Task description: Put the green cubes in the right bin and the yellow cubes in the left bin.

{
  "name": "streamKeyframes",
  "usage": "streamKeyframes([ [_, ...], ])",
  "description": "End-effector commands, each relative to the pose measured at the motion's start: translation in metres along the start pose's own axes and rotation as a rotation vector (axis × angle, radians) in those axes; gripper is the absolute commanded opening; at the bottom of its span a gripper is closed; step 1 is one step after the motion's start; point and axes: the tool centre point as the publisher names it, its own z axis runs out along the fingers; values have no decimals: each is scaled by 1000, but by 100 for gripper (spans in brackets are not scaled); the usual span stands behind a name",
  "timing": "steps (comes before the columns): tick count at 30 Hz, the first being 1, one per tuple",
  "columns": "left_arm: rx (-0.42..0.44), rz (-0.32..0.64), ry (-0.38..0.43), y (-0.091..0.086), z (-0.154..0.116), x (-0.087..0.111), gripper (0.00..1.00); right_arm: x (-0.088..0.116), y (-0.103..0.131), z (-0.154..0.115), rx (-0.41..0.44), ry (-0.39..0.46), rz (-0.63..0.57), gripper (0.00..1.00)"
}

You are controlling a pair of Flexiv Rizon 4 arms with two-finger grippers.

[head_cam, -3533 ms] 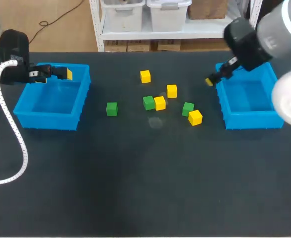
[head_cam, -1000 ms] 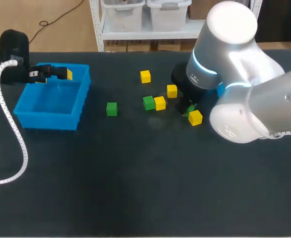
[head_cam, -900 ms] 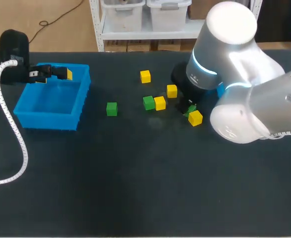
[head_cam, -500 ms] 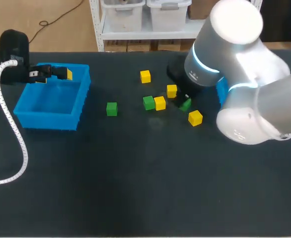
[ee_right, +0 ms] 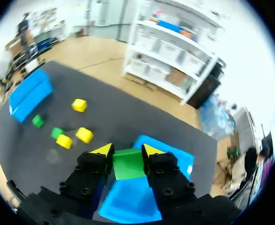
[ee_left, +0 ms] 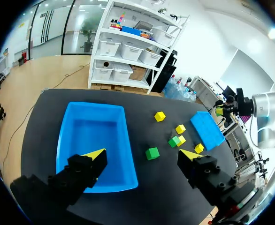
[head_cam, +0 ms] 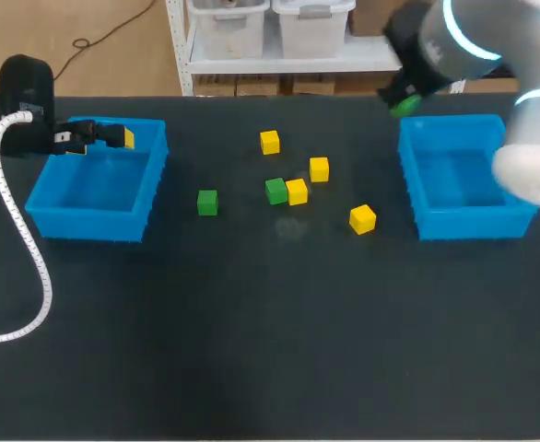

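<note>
My right gripper (head_cam: 404, 101) is shut on a green cube (ee_right: 128, 164) and holds it high, just beyond the far left corner of the right blue bin (head_cam: 463, 214). In the right wrist view that bin (ee_right: 175, 159) lies under and ahead of the fingers. Two green cubes (head_cam: 275, 191) (head_cam: 207, 203) and several yellow cubes (head_cam: 269, 141) (head_cam: 319, 168) (head_cam: 296, 191) (head_cam: 362, 218) lie mid-table. My left gripper (head_cam: 95, 136) hangs open over the far left rim of the left blue bin (head_cam: 86, 221), which looks bare inside (ee_left: 95, 140).
One green cube and one yellow cube touch each other at the table's centre. The dark tabletop (head_cam: 270, 331) stretches bare toward the near edge. A white cable (head_cam: 21, 249) from my left arm loops over the table's left side.
My right gripper lifted the green cube from beside the lone yellow cube and carried it up and away toward the right bin. The left arm kept still.
</note>
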Motion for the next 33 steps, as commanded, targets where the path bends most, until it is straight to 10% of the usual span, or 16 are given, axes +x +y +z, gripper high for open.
streamKeyframes([
  [1,14,3,-8,3,0,1,100,23,-25,-23,116,-109,128,0],
  [15,14,3,-8,3,0,1,100,60,-34,9,126,1,194,0],
  [16,14,3,-8,3,0,1,100,59,-34,8,129,2,197,40],
  [17,14,3,-8,3,0,1,100,58,-35,7,129,2,198,100],
  [27,14,3,-8,3,0,1,100,50,-37,1,134,-13,205,100],
  [33,14,3,-8,3,0,1,100,23,12,-10,39,-58,59,100],
])
